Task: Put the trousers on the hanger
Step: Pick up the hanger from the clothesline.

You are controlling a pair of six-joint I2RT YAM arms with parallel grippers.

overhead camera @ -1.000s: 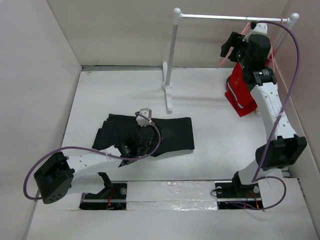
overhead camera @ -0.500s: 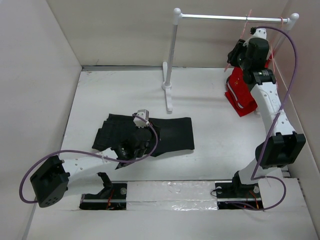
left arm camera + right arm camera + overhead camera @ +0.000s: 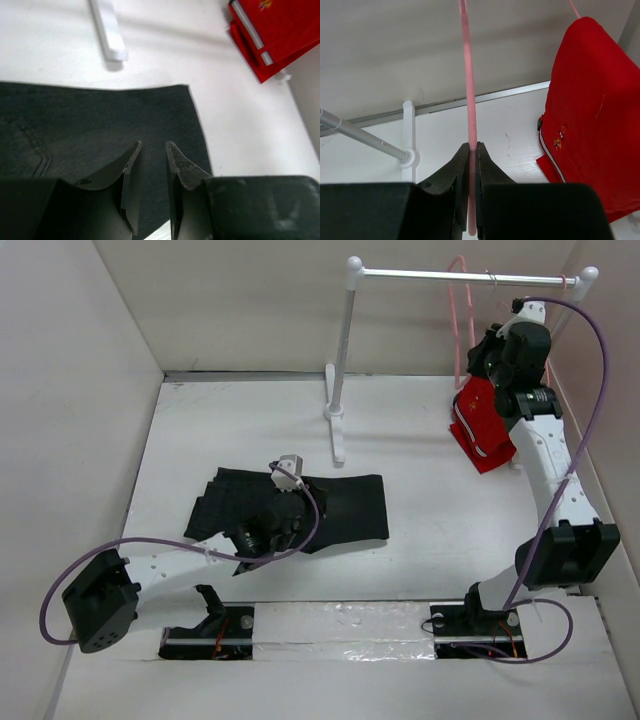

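Right gripper (image 3: 472, 146) pinching hanger (image 3: 466, 75), evident in wrist view

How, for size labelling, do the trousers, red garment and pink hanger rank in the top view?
1. trousers
2. red garment
3. hanger, a thin outline about as tall as the garment, so these two are unsure.

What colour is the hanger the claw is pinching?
Pale pink; the hanger shows best in the right wrist view.

On table (image 3: 430, 540), left of centre: trousers (image 3: 340, 502), before rack foot (image 3: 338, 445). Under rail (image 3: 430, 276), back right: hanger (image 3: 468, 75), left of another garment (image 3: 480, 430).
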